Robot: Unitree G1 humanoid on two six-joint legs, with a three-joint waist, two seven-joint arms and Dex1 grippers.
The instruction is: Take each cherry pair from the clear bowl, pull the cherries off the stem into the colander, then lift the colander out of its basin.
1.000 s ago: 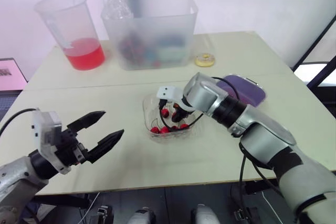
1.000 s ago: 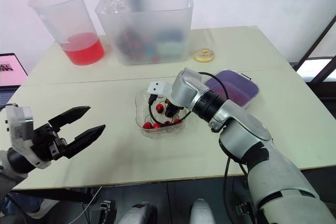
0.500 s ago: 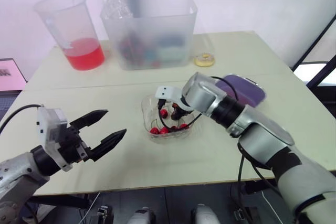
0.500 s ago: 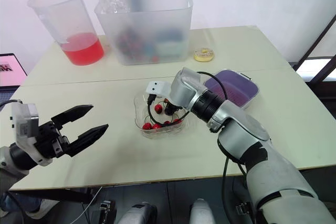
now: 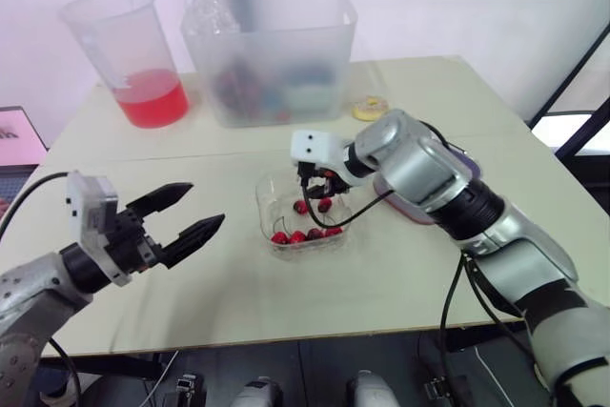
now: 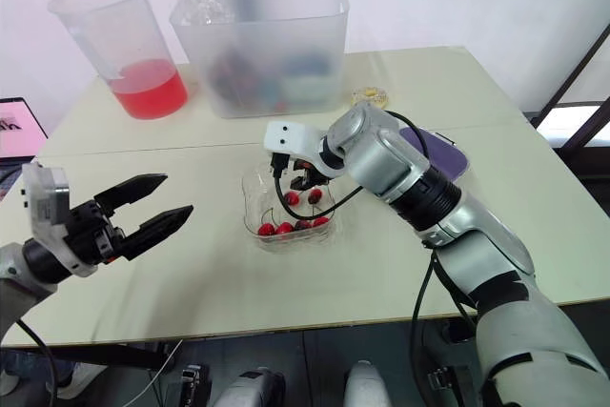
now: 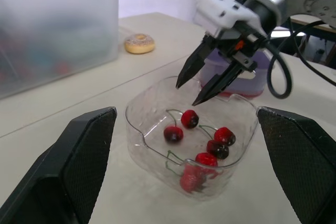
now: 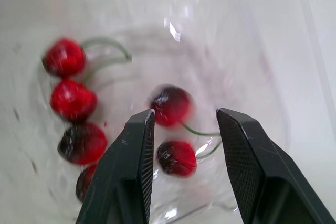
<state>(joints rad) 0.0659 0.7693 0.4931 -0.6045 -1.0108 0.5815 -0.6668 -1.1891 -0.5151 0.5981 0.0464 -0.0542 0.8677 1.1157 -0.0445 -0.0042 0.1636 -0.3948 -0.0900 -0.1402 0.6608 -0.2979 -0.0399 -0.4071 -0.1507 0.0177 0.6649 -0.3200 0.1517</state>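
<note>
Rising from the clear bowl (image 7: 137, 129) — right gripper (image 7: 187, 95), empty, fingers apart.

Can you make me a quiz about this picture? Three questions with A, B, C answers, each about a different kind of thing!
1. Where is the right claw?
A) over the big tub
B) just above the clear bowl
C) on the doughnut

2. What colour is the liquid in the jug?
A) red
B) green
C) blue

3. What is the right claw doing?
A) shut on a cherry
B) shut on a stem
C) open, holding nothing

Answers:
1 B: the left wrist view shows the claw hanging over the bowl's far rim.
2 A: the bottom part of the jug is red.
3 C: there is a gap between the claw's two sides with nothing in it.
</note>
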